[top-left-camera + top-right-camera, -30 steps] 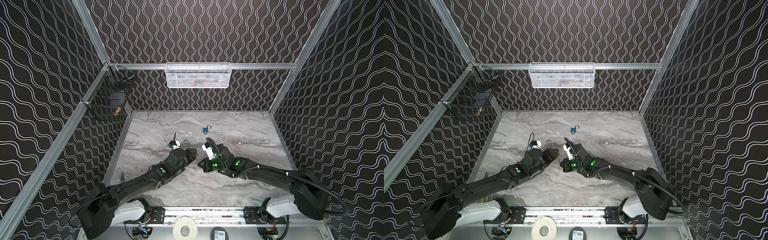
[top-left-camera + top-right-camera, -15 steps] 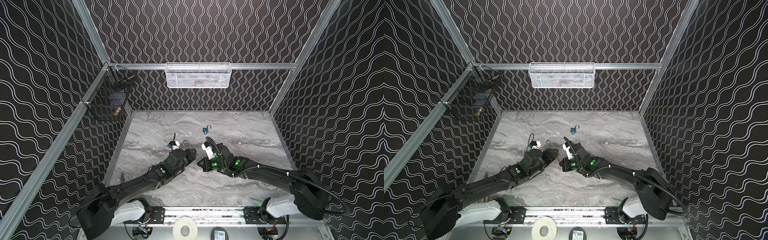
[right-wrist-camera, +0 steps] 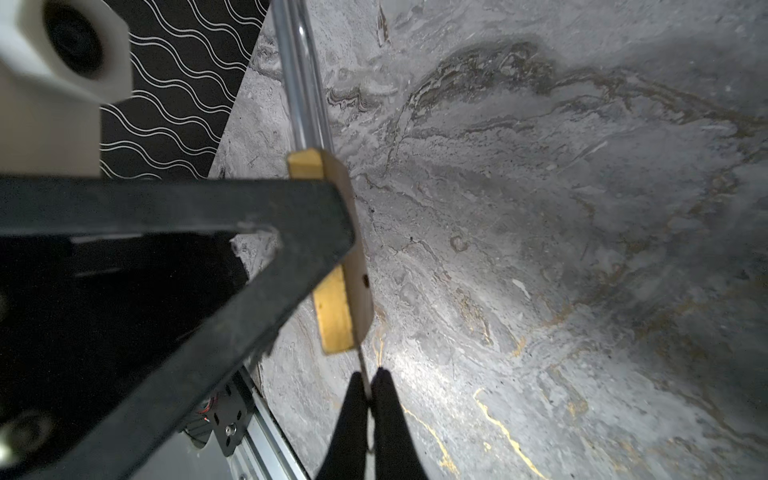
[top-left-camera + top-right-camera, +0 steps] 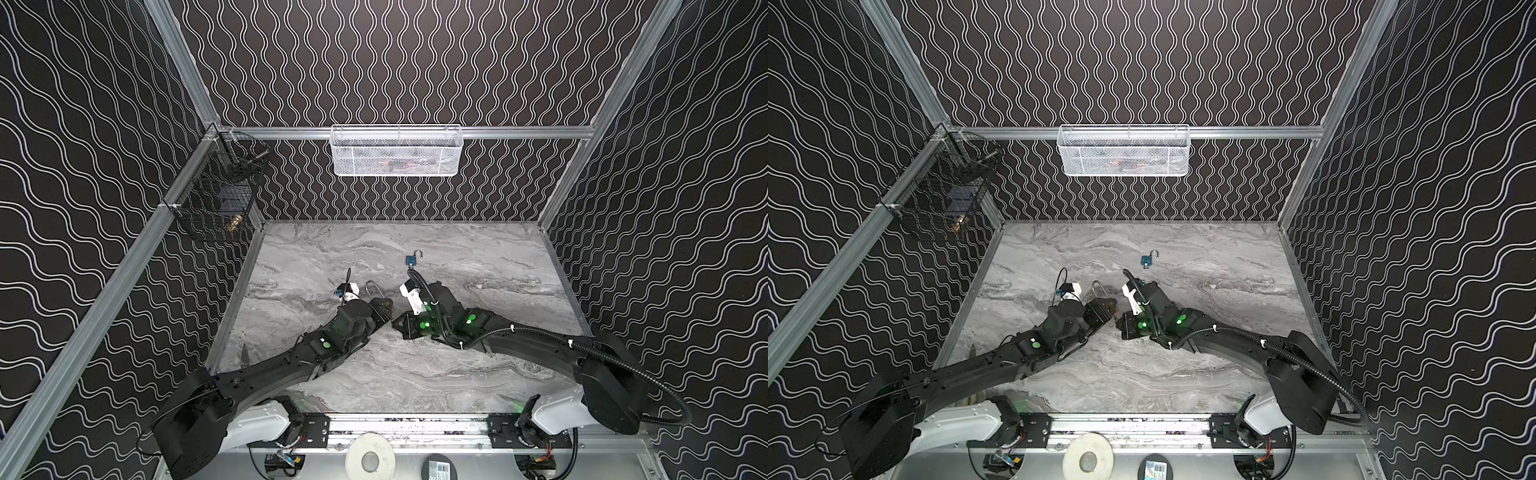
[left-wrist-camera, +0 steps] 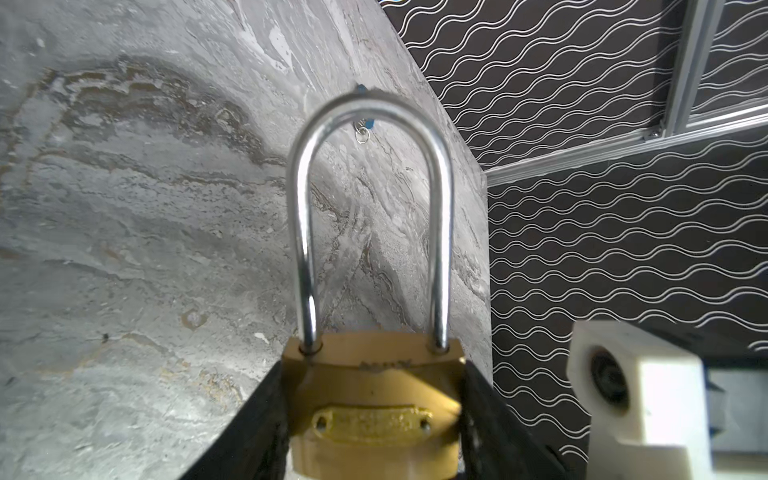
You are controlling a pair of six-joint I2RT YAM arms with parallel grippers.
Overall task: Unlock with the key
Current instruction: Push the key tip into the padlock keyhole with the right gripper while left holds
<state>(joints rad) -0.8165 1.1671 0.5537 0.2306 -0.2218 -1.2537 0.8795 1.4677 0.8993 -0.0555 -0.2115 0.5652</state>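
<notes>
- While its jaws pinch together on a thin key (image 3: 362,366), the right gripper (image 3: 369,380) aims the blade at the base of a brass padlock (image 3: 332,316). The right wrist view shows the tip reaching the lock's end, but not whether it has entered the keyway.
- Across from it, the left gripper (image 5: 376,415) is clamped on the padlock's body, with a black finger (image 5: 257,424) pressed to each side.
- The steel shackle (image 5: 440,232) juts out past those fingertips, both of its legs seated in the brass body.
- In both top views the two grippers meet tip to tip just below the centre of the frame, low over the marble table (image 4: 478,374). The left arm (image 4: 291,361) reaches in from the lower left and the right arm (image 4: 532,340) from the lower right.
- A small blue padlock (image 4: 412,260) lies on the table just above the pair in the frame, apart from both grippers.
- A white mesh basket (image 4: 395,151) hangs on the back rail at upper centre.
- A black wire basket (image 4: 216,195) hangs on the side rail at upper left.
</notes>
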